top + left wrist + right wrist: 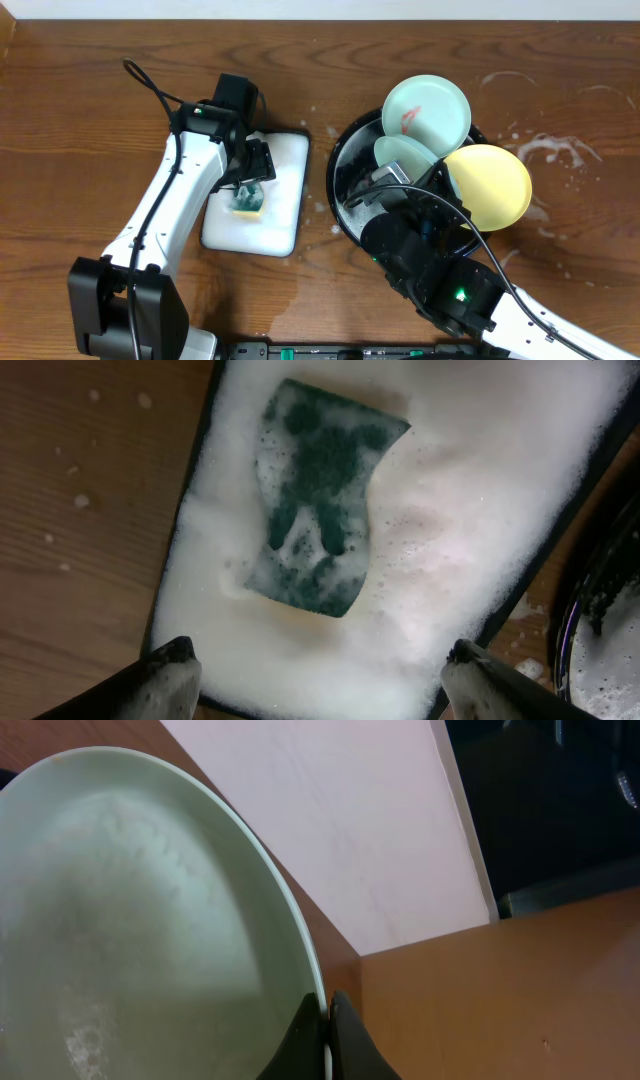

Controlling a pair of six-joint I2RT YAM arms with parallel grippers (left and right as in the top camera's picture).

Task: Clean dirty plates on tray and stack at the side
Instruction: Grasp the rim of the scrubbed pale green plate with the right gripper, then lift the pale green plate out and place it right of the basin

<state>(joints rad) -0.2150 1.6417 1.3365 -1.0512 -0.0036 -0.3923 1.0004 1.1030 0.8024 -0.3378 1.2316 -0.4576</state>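
Brown tabletop [80, 90] carries a sudsy white tray [285, 215]. The left end effector [320, 655] hangs open over its sponge [320, 500], likely to grab it. The right end effector [327, 1010] pinches a mint plate [130, 920] by the rim, tilted over the black tray [345, 150] for wiping. A smeared plate [428, 110] and a yellow plate [490, 185] sit at that tray's edge.

Right gripper [326, 1012] pinches the foamy mint plate [130, 920] by its rim

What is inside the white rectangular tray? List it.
A green sponge lies in soapy foam filling the white tray. The foam covers the tray's floor, so anything beneath it cannot be seen.
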